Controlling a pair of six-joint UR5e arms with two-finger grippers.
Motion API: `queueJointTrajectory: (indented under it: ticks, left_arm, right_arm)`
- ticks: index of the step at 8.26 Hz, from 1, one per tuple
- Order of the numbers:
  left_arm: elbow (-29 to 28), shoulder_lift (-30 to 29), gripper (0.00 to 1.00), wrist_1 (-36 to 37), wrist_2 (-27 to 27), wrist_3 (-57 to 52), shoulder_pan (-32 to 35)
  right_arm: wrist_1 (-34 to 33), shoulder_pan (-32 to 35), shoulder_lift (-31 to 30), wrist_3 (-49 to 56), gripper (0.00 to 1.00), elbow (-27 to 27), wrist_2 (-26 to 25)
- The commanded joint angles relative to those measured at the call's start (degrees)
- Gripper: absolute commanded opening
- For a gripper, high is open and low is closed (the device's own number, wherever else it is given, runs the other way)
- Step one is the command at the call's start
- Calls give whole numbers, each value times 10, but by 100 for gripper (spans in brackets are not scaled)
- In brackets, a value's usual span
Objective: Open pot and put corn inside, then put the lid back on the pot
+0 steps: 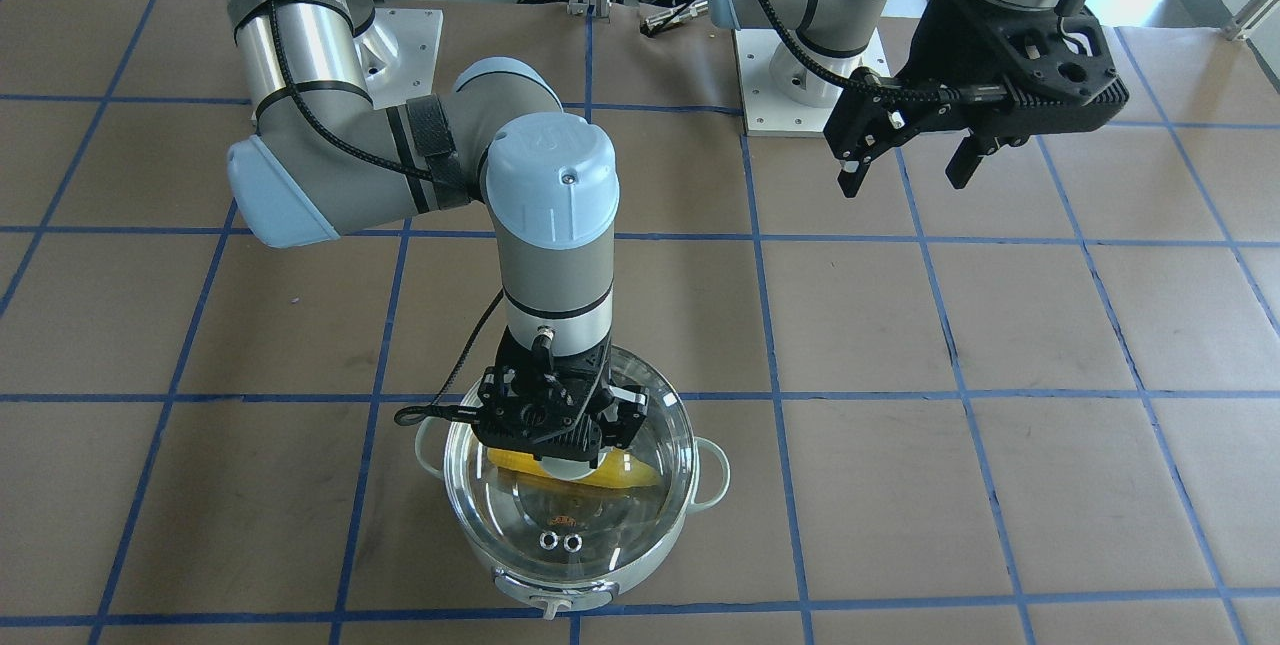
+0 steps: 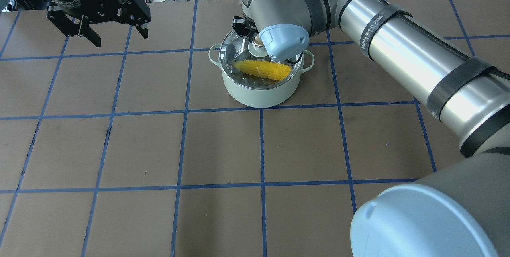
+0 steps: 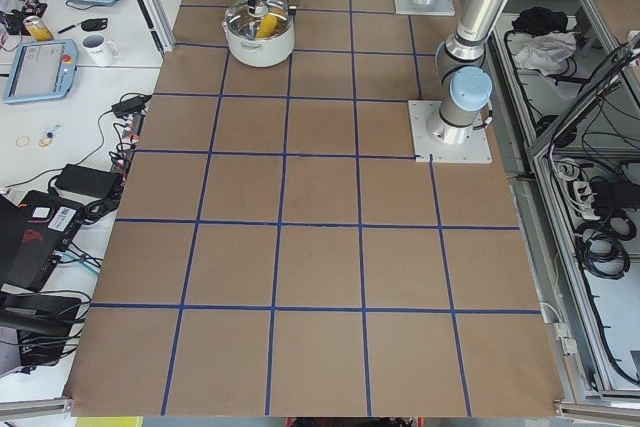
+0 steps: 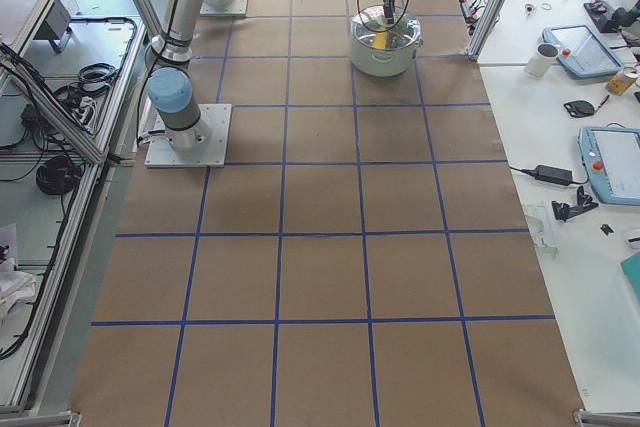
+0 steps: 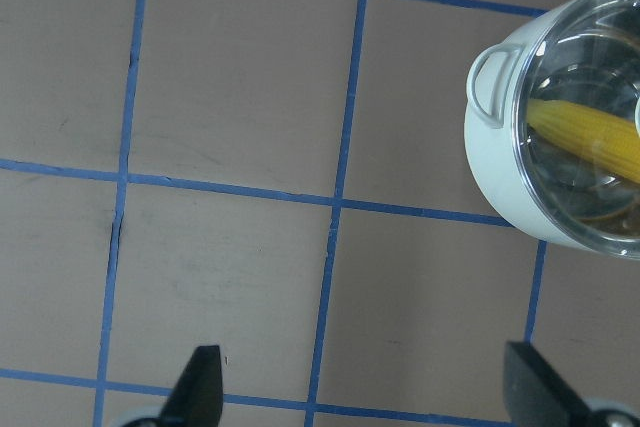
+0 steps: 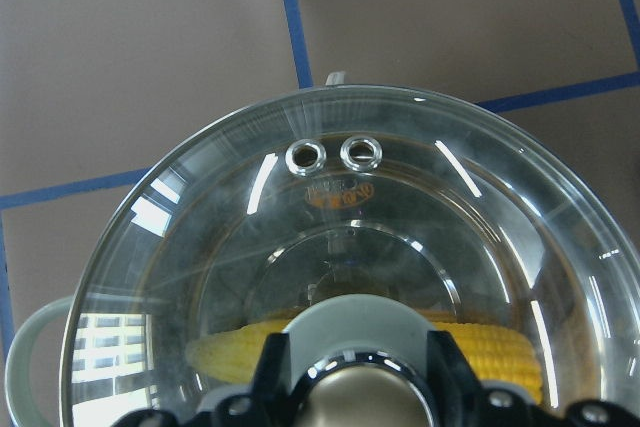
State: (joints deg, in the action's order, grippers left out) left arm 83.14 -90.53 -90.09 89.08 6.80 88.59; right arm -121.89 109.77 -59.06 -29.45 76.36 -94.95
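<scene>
While R tool (image 6: pixel 360 387) releases lid (image 6: pixel 400 207) knob, corn (image 2: pixel 261 69) sits in pot (image 2: pixel 259 93).

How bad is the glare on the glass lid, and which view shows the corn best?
Right wrist view: window reflections and bright streaks cross the lid, corn half hidden. Overhead view: mild glare, corn reads clearly. Front-facing view: the right gripper covers part of the corn.

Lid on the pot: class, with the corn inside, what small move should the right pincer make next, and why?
Probably open the right pincer and release the lid: it looks seated level on the pot, with the corn inside, so only letting go remains.
</scene>
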Motion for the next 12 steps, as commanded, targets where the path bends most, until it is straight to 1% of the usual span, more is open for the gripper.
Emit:
queueJointTrajectory:
  ticks: [1,3,4,5,6,7,8,9,10,11,12]
  left_arm:
    - [0,0,100,0,0,1,0]
    - [0,1,100,0,0,1,0]
    - [0,1,100,0,0,1,0]
    - [0,1,100,0,0,1,0]
    - [0,1,100,0,0,1,0]
    - [0,1,100,0,0,1,0]
    - [0,1,100,0,0,1,0]
    - [0,2,100,0,0,1,0]
    - [1,3,100,0,0,1,0]
    - [1,3,100,0,0,1,0]
    - [0,3,100,0,0,1,0]
  right_arm:
    - [2,-1,-9,20,100,0,0]
    - [16,-3,-47,22,100,0,0]
    - [68,-4,-81,23,100,3,0]
    - [133,-16,-131,23,100,18,0]
    - [166,-36,-193,26,100,50,5]
    - [195,-61,-247,73,100,89,31]
    - [231,-85,-292,124,100,118,39]
    - [282,-110,-326,141,100,132,39]
    - [341,-119,-351,151,100,134,39]
    - [359,-119,-362,166,100,138,40]
    - [356,-119,-363,167,100,139,40]
